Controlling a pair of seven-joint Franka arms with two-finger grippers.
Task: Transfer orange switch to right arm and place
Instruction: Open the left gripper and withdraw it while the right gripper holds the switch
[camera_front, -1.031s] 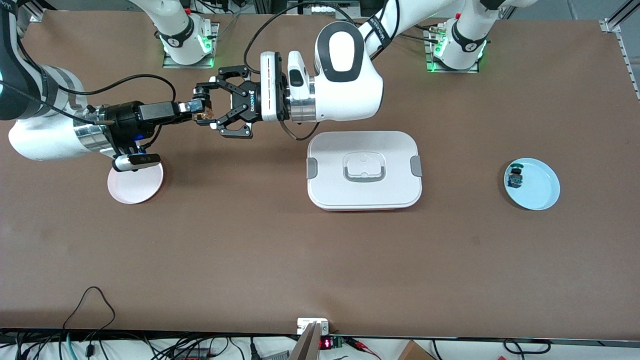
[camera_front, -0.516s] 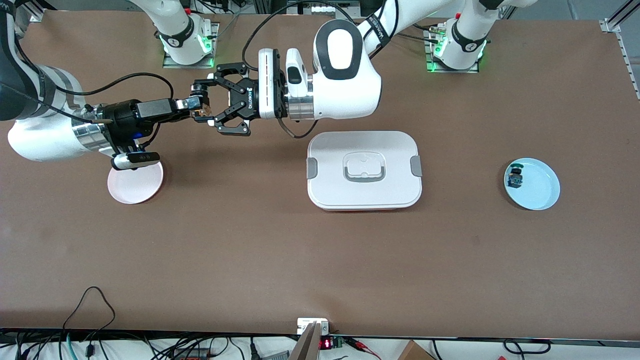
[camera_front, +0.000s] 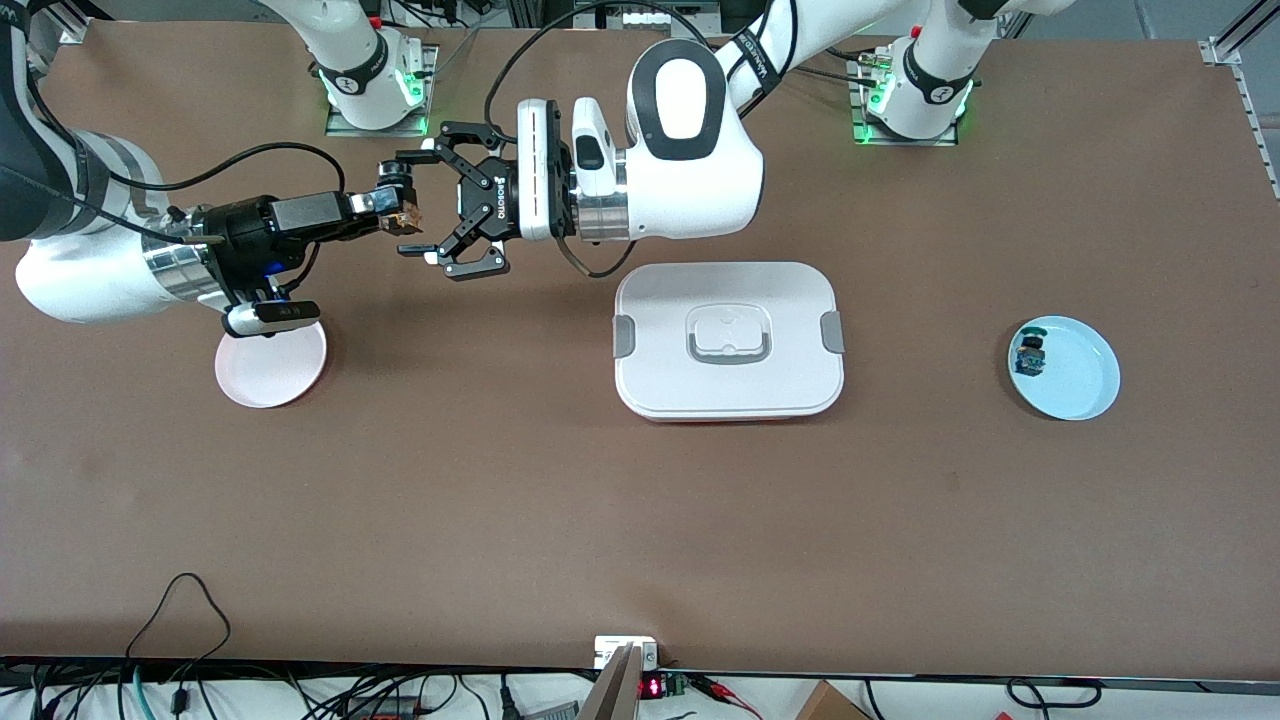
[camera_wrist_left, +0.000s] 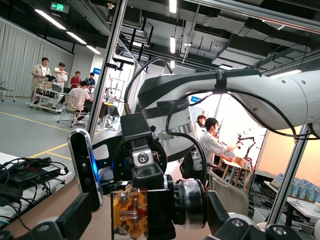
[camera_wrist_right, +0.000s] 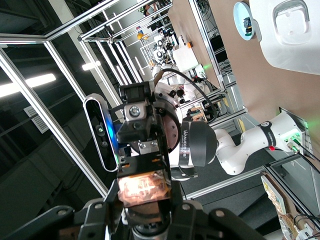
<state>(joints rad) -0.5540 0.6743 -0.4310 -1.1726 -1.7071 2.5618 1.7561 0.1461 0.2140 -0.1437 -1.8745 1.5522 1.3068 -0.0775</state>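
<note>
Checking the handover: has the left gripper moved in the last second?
Only its jaws. The left gripper, now open, has stayed in place.

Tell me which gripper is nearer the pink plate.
Right. The right gripper, shut on the orange switch, hangs over bare table near the pink plate. The left gripper, open around the switch, is farther off toward the white lidded box.

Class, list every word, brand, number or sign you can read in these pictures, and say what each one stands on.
"ROBOTIQ": on the left end effector, printed on its black body, seen sideways.
Lettering on the black band round the left arm: too small to read.
Red digits on the small display at the table edge: too blurred to read.
Green ceiling sign: unreadable.
</note>
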